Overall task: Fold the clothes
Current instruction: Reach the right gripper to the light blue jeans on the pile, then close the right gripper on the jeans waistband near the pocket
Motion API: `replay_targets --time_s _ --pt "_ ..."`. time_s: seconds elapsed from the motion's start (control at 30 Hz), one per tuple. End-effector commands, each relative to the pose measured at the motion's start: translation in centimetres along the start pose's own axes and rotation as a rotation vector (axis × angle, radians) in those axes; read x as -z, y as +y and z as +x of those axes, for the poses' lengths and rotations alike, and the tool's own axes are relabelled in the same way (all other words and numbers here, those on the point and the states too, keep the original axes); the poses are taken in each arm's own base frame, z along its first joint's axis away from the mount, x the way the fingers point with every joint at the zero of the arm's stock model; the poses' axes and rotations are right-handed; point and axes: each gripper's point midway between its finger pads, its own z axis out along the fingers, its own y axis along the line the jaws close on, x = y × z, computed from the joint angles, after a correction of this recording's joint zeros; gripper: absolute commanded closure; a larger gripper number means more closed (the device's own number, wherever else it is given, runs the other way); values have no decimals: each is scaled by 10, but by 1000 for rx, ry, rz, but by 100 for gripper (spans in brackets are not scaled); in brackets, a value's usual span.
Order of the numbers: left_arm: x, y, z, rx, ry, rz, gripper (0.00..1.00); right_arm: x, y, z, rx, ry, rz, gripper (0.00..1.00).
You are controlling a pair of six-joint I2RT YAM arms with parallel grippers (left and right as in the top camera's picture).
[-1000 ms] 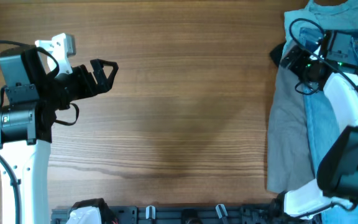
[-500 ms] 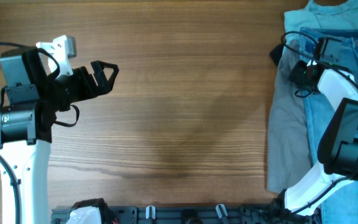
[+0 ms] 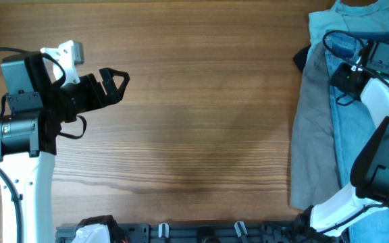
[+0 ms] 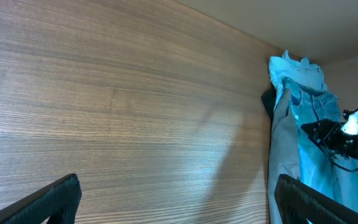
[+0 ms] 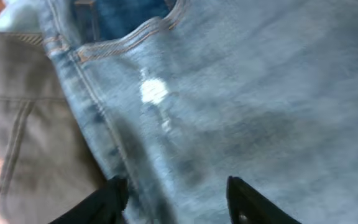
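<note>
"Looking for the jeans (image 3: pixel 346 138), where do they lie?"

"At the right edge of the table (image 3: pixel 201 121), stretched from far to near, with the waistband (image 5: pixel 126 38) toward the far side. They rest on grey trousers (image 3: pixel 311 135), whose left part shows beside them. A pale teal shirt (image 3: pixel 356 17) sits at the far right corner, touching the jeans' far end."

"And the right gripper (image 5: pixel 178 191)?"

"Down on the denim near the waistband. In the wrist view its two fingertips (image 5: pixel 104 202) stand partly apart with denim between them. Whether they actually clamp the cloth, I cannot tell."

"The left gripper (image 3: pixel 121 79)?"

"Well apart from the clothes, above bare wood at the left side, its fingers spread wide."
</note>
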Motion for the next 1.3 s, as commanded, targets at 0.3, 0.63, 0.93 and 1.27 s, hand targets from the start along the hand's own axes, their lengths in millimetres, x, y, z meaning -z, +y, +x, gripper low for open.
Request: replay_targets --time_s 0.3,0.63,0.93,1.27 --pt "4 -8 -4 0 -8 25 0 -29 21 31 83 114 -84 64" --pt "4 -8 -2 4 -2 23 0 -21 50 15 195 42 -289 53" --pt "4 -7 -2 3 -4 19 0 -16 34 -27 9 -95 -225 46" --pt "4 -7 -2 3 -4 19 0 -34 25 2 16 9 -174 60"
